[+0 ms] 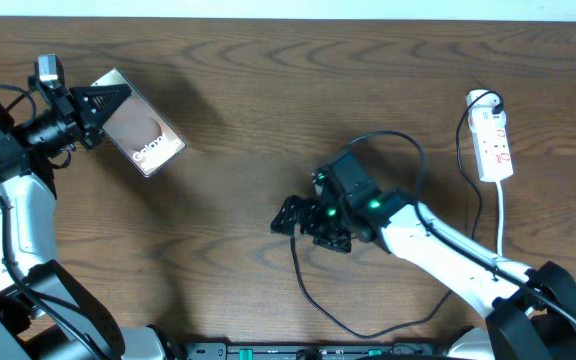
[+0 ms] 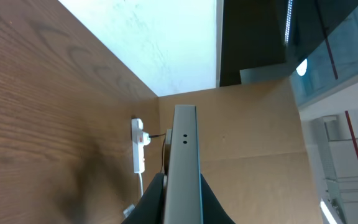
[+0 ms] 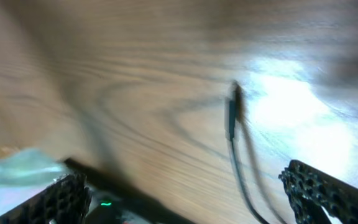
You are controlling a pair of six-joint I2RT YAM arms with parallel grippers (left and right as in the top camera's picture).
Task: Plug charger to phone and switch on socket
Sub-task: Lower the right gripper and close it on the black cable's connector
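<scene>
My left gripper [image 1: 106, 102] is shut on the phone [image 1: 140, 125], a bronze slab with white "Galaxy" lettering, held at the table's far left. In the left wrist view the phone's edge [image 2: 184, 155] stands between my fingers [image 2: 182, 196]. The charger's black cable [image 1: 303, 285] loops across the table's right half; its connector tip [image 3: 233, 109] lies on the wood ahead of my right gripper [image 3: 185, 186], which is open and empty over the table's middle [image 1: 290, 217]. The white socket strip [image 1: 494, 140] lies at the far right, also in the left wrist view [image 2: 138, 146].
The socket's white cord [image 1: 501, 215] runs down toward the right arm. The right arm's own cable curls behind its wrist. A black rail [image 1: 298, 350] lines the table's front edge.
</scene>
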